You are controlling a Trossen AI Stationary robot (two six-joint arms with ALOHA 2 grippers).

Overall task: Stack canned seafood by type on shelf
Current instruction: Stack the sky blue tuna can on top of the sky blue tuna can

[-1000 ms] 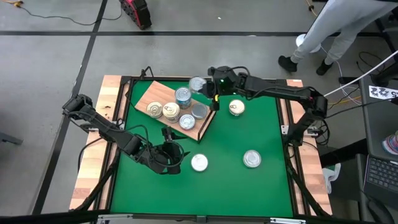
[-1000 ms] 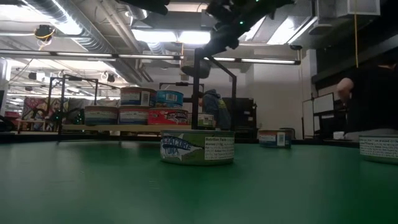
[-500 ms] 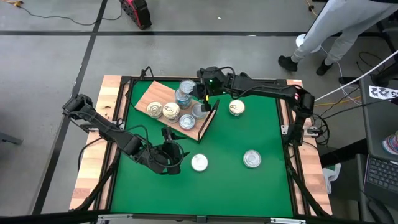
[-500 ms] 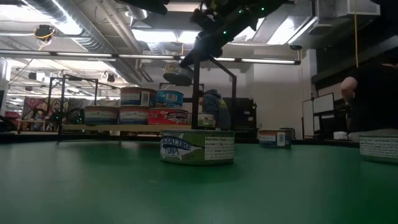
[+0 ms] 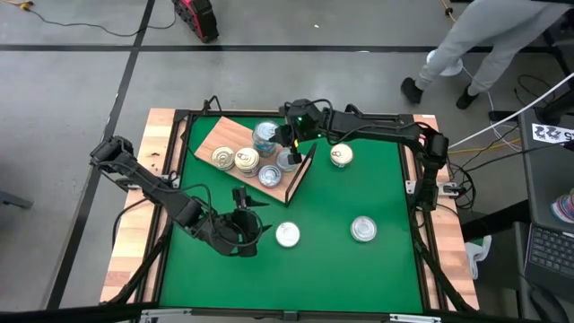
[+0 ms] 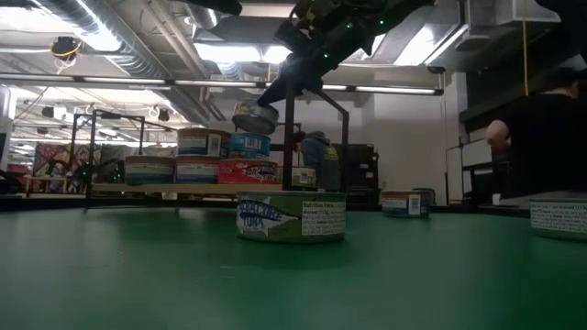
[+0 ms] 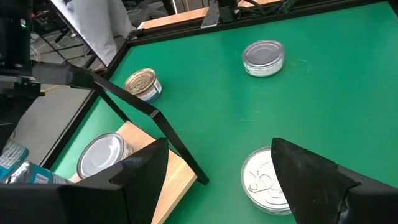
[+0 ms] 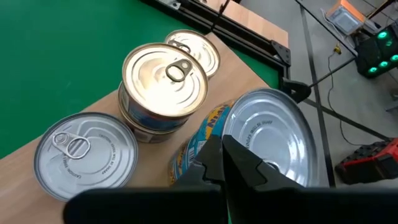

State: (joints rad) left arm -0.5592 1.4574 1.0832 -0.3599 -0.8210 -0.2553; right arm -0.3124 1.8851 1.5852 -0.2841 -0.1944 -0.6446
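The shelf [image 5: 221, 136] is a light wooden board at the far left with a black wire end [image 5: 305, 167]. Several cans rest on it, some stacked [image 8: 165, 78]. My right gripper [image 5: 282, 135] is shut on a blue-and-yellow-labelled can [image 8: 273, 140] that hangs over those cans, above the two-high stack [image 6: 249, 144]. My left gripper [image 5: 248, 224] stands open over the left-middle of the table. A white-topped can [image 7: 267, 185] stands on the mat in front of its fingers, untouched. Two more cans stand on the mat: a gold-topped one [image 5: 341, 154] and a silver one [image 5: 363, 229]. My right gripper pinches the can at its rim [image 8: 231, 124] between its two shut fingers [image 8: 239, 163]. The fingers come slanting down from the table's right side. The can [image 6: 255, 117] is lifted clear and tilted, its silver face turned toward the wrist, and hangs below the fingers.
The shelf's upright wire frame [image 6: 290, 137] stands just beside the held can. Bare green mat [image 5: 359, 193] lies right of the shelf. A person [image 5: 489, 40] stands on the floor beyond the table's far right corner.
My right gripper has carried its can toward the table's left edge and down, from beside the wire frame to over the cans on the shelf. The can has stayed tilted in the hold.
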